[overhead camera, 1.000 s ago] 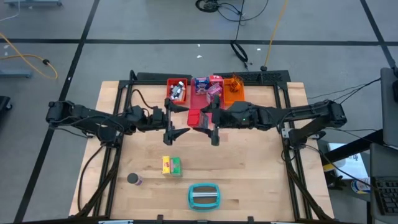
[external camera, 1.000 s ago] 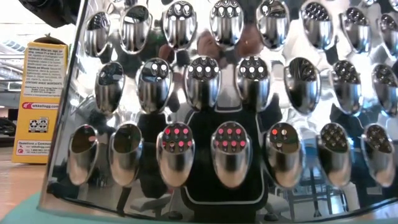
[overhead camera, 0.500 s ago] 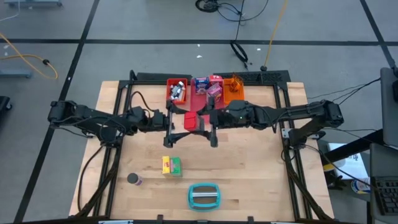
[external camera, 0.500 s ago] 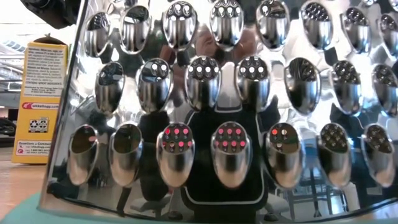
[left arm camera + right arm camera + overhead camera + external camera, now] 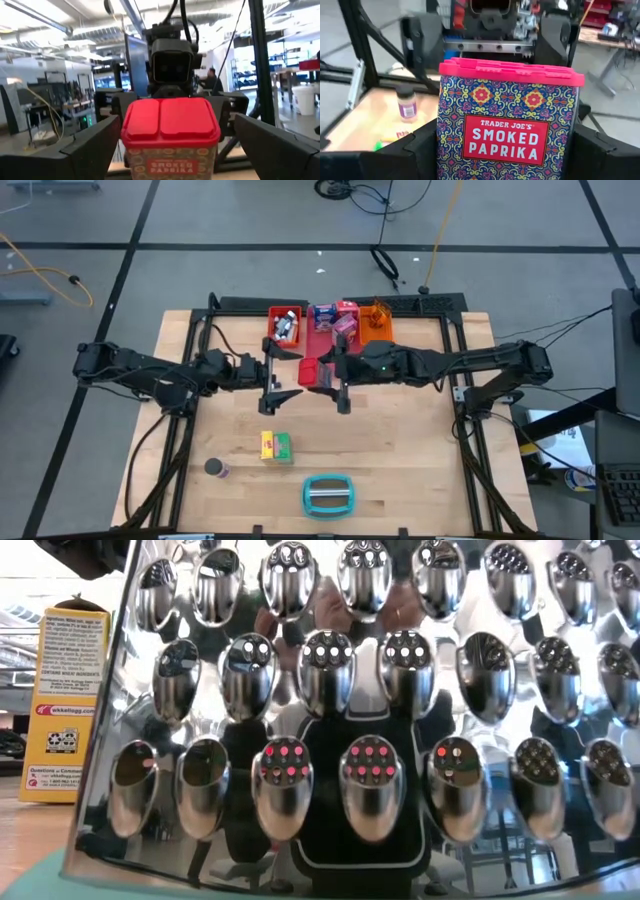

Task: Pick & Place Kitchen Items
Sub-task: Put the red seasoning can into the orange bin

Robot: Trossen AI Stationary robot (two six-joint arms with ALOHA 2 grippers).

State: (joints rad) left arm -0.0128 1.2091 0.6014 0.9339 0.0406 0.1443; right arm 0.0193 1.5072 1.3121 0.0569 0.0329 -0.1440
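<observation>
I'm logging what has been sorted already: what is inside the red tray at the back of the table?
In the high view the red tray holds a heap of small dark and pale items, too small to name. Whatever lies under that heap is covered. Both claws are in front of it, not over it.

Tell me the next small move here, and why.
Probably close the left gripper on the paprika tin: its open fingers already flank it with gaps either side, while the right gripper holds it between the arms.

Smoked paprika tin [image 5: 507,125] between the right fingers [image 5: 427,142], left fingers [image 5: 92,145] flanking it from the opposite side, small bottle [image 5: 407,102] on the desk [image 5: 400,450] beyond
</observation>
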